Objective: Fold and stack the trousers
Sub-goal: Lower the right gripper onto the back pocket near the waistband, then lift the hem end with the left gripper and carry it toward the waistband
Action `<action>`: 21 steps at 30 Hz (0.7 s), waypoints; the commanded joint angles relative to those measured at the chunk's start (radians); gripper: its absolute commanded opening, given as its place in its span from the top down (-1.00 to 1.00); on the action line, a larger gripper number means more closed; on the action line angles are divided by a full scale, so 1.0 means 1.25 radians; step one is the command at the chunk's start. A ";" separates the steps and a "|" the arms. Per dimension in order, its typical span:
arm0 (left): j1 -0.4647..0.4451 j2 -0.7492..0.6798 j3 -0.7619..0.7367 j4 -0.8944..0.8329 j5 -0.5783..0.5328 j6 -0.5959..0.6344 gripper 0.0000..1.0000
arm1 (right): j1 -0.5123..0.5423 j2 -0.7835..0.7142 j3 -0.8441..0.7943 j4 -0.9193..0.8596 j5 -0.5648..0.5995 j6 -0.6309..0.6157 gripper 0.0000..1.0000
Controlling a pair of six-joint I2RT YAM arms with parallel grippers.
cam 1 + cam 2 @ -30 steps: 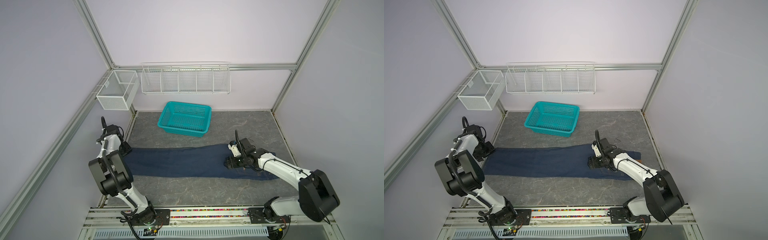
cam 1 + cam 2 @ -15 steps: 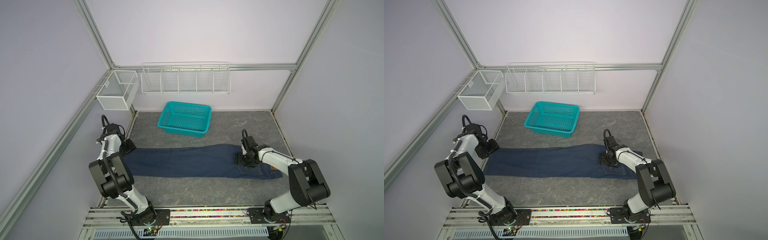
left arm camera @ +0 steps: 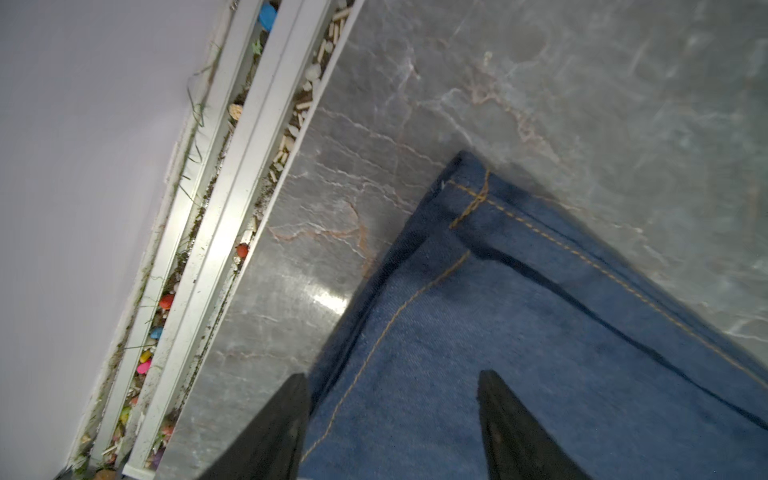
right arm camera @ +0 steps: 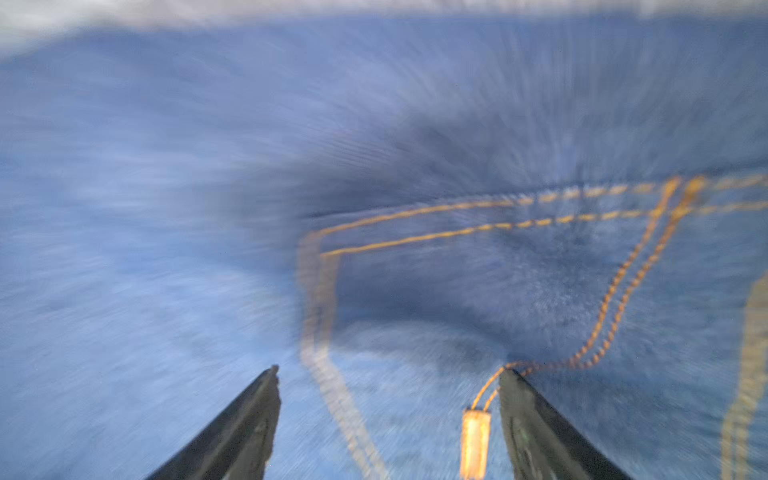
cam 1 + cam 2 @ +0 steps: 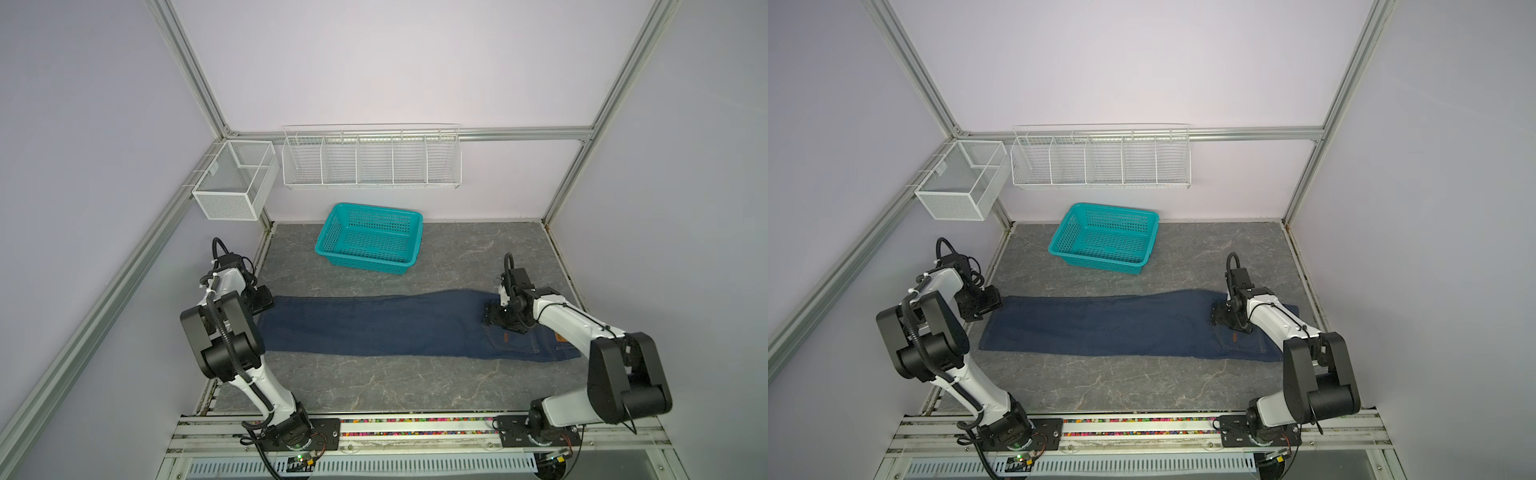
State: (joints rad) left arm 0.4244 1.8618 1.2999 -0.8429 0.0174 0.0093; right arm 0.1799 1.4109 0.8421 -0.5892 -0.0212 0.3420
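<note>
Both open-fingered, left gripper (image 3: 390, 374) and right gripper (image 4: 390, 370) are hovering over opposite ends of the trousers (image 5: 374, 324) mid-frame, prepping a fold I guess.

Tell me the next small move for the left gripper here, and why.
Probably lower the left gripper and close on the leg hem: the trousers lie folded lengthwise at full length, and its jaws stand open astride that hem edge, holding nothing. The right gripper is open over the back pocket.
</note>
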 commanded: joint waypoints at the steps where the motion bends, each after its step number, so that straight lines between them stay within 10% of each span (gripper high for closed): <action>1: -0.001 0.046 0.049 0.001 -0.012 0.035 -0.29 | 0.001 -0.075 0.025 -0.001 -0.082 -0.054 -0.73; 21: -0.003 0.147 0.077 0.010 0.010 0.006 0.17 | 0.001 -0.189 0.092 -0.036 -0.160 -0.052 -0.80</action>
State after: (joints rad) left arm 0.4240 2.0151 1.4090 -0.8482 0.0471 0.0231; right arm 0.1802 1.1866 0.9485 -0.6178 -0.1959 0.2836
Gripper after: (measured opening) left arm 0.418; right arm 0.899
